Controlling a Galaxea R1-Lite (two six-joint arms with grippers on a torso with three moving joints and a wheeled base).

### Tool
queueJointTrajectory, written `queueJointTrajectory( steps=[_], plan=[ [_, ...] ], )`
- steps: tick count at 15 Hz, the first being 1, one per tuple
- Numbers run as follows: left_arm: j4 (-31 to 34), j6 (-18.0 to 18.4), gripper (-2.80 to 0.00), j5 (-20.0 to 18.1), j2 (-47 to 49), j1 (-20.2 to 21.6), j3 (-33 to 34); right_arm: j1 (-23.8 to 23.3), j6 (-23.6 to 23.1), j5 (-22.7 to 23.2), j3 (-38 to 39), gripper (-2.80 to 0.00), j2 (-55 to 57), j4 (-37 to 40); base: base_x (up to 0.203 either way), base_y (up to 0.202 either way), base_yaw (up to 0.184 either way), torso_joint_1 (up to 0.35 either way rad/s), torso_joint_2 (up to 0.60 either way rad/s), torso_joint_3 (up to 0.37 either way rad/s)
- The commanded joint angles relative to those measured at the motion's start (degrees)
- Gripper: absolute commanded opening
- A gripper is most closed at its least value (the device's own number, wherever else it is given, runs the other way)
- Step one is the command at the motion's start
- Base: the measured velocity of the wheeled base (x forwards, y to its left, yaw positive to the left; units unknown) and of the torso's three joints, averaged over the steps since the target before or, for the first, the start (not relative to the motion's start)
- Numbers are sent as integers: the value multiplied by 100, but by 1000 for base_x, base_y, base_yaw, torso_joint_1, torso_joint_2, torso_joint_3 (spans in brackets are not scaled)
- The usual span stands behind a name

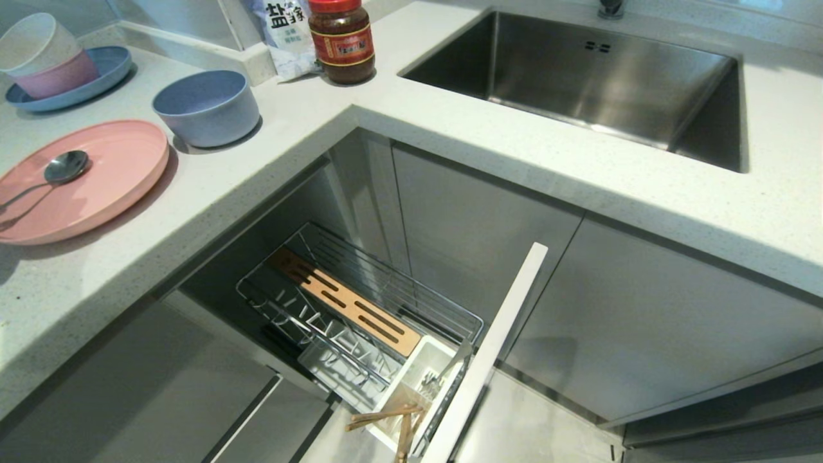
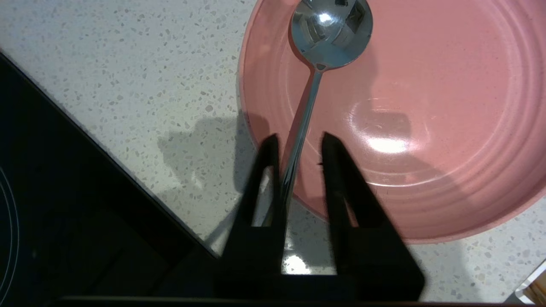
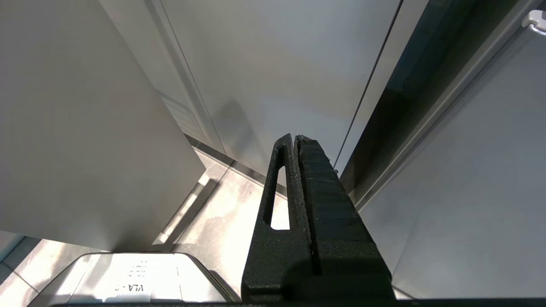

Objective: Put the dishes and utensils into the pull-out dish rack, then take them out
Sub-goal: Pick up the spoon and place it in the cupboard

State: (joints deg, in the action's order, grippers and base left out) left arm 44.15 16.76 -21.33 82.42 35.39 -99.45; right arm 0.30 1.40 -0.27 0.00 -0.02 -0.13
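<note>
The pale-pink plate (image 1: 109,186) (image 2: 426,106) lies on the counter at the left, with the steel spoon (image 1: 62,168) (image 2: 328,30) resting on it, handle out over the rim. My left gripper (image 2: 299,138) hangs over that rim, open, and the spoon's handle runs between its fingers close to one of them. The blue-grey bowl (image 1: 207,106) stands behind the plate. Below the counter the pull-out dish rack (image 1: 386,283) is drawn out. Its white cup (image 1: 421,360) holds the wooden chopsticks (image 1: 392,421) and the fork (image 1: 434,381). My right gripper (image 3: 295,137) is shut and empty, low by the cabinet fronts.
Cream and pink bowls stacked on a blue plate (image 1: 106,74) stand at the far left. A sauce jar (image 1: 341,40) and a salt bag (image 1: 283,32) are at the back. The steel sink (image 1: 681,135) lies to the right. The rack's pale front panel (image 1: 495,341) juts out.
</note>
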Motion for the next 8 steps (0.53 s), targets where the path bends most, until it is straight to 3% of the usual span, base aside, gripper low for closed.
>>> queueJointTrajectory(
  steps=[1,8],
  plan=[
    [23,6,0,-32,111,-6,-17,5,0,0,9,-280,-24,-4,0,0,0,0,0,0],
    [37,-3,0,-77,368,-288,1,5,0,0,9,-280,-24,-4,0,0,0,0,0,0]
  ],
)
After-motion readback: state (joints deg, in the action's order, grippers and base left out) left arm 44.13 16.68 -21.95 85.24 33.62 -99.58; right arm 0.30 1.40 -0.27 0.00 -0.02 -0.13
